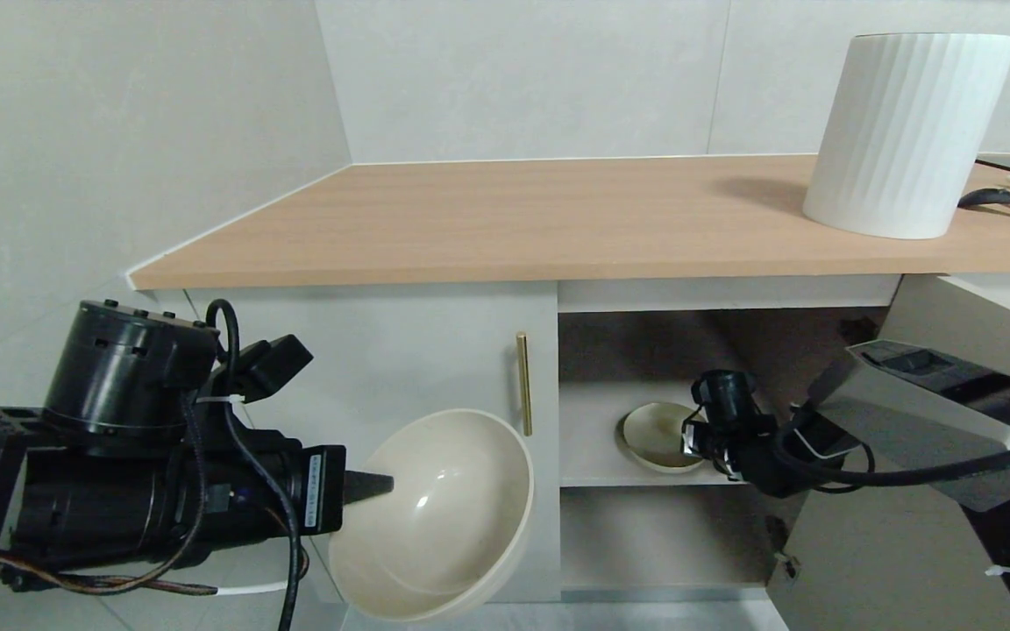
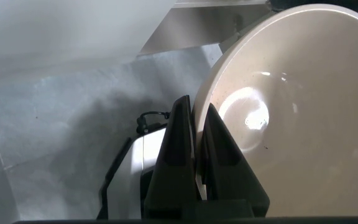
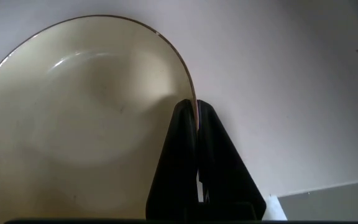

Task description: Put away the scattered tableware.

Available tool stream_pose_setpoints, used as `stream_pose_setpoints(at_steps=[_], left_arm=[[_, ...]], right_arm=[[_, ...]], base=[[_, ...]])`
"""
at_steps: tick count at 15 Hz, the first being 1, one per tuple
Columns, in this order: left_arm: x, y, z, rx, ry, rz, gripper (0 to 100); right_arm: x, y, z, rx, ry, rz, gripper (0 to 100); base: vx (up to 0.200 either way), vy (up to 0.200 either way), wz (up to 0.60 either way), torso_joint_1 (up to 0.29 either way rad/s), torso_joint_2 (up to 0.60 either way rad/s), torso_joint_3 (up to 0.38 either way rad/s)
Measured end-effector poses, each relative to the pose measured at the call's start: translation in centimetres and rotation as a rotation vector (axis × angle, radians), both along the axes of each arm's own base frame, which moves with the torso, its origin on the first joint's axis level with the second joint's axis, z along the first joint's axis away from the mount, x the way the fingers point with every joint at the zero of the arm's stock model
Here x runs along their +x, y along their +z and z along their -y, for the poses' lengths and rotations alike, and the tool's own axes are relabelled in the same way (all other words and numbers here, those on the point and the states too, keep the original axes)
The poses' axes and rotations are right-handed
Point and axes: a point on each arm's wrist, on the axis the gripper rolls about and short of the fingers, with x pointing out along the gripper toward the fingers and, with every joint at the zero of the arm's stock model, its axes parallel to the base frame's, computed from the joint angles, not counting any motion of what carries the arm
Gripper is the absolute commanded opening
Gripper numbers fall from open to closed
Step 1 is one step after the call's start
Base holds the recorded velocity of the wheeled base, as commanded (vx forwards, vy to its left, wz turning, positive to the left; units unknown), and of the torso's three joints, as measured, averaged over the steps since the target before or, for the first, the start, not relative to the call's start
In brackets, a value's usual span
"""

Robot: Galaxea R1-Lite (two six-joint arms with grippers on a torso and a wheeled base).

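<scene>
The bowl is plain glossy cream; the plate matches, with a thin darker edge. The countertop is light brown wood grain, the ribbed container white, the cabinet door pale grey with a gold handle.

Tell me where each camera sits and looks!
Head view: on the robot's head, facing forward-down at wooden counter and open white cupboard; both arms show.
Left wrist view: left wrist, facing along the left gripper pinching the big cream bowl.
Right wrist view: right wrist, facing along the right gripper pinching the shallow cream dish.
Shared: head view also shows bowl and dish.
</scene>
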Motion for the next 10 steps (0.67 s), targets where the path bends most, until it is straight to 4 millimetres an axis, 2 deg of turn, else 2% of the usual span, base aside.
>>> stream_pose_setpoints(at_steps=[10], left_arm=[[0.17, -0.26, 0.08, 0.005, 0.0, -0.01, 0]], right_arm=[[0.78, -0.3, -0.2, 0.002, -0.004, 0.017, 0]], base=[[0.0, 0.0, 0.0, 0.0, 0.0, 0.0]])
